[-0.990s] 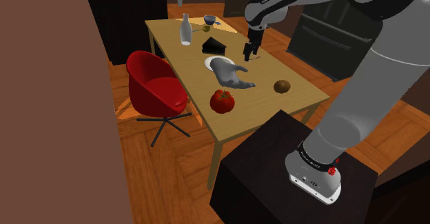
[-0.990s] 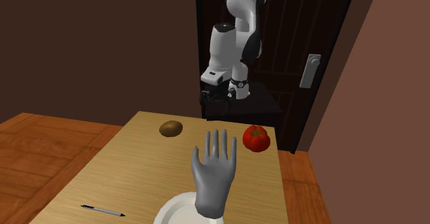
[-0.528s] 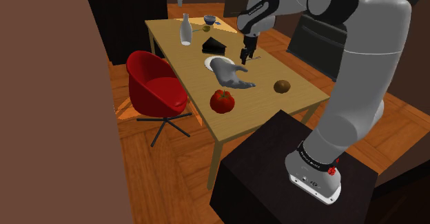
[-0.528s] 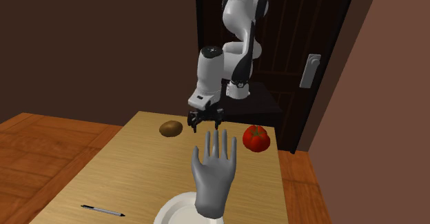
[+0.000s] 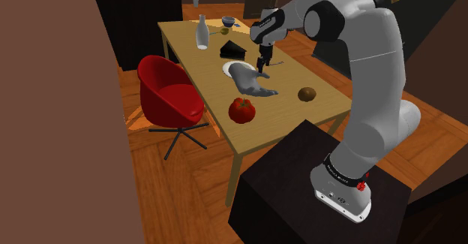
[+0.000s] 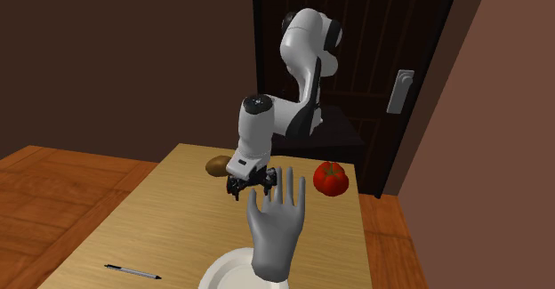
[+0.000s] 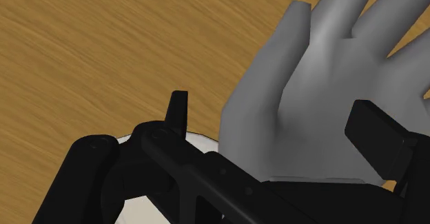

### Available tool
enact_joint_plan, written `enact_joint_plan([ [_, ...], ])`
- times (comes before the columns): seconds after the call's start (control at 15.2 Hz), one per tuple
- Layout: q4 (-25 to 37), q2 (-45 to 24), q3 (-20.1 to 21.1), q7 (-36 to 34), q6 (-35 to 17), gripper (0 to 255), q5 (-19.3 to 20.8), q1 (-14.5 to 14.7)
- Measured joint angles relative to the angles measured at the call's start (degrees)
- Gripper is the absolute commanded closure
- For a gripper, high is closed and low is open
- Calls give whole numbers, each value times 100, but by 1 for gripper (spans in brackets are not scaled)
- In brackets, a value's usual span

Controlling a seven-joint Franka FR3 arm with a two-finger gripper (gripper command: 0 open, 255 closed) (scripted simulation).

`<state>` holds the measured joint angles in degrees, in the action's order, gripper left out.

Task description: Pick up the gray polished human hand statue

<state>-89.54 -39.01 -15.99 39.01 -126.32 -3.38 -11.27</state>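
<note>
Gaping empty claw [image 7: 272, 112] over hand statue [image 7: 324, 64]

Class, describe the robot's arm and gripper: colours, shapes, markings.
The arm is white, built of rounded tubular segments with dark joints. A black band with white lettering rings its foot, beside a small red mark. The gripper is all black, with two flat, blocky fingers.

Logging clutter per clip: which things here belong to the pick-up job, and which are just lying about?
In the job:
gray hand statue
black gripper, open, close to the statue

Lying about:
white plate under the statue's wrist
red tomato
brown fruit
pen
white bottle
black wedge
red chair
</note>
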Motion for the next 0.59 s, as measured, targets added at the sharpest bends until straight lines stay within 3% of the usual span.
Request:
enact_joint_plan([
  [0.46,113,-420,64,8,-299,0,-64,-61],
  [0.53,103,-430,65,10,-319,255,-66,-63],
  [0.59,94,-431,66,10,-330,255,-67,-63],
])
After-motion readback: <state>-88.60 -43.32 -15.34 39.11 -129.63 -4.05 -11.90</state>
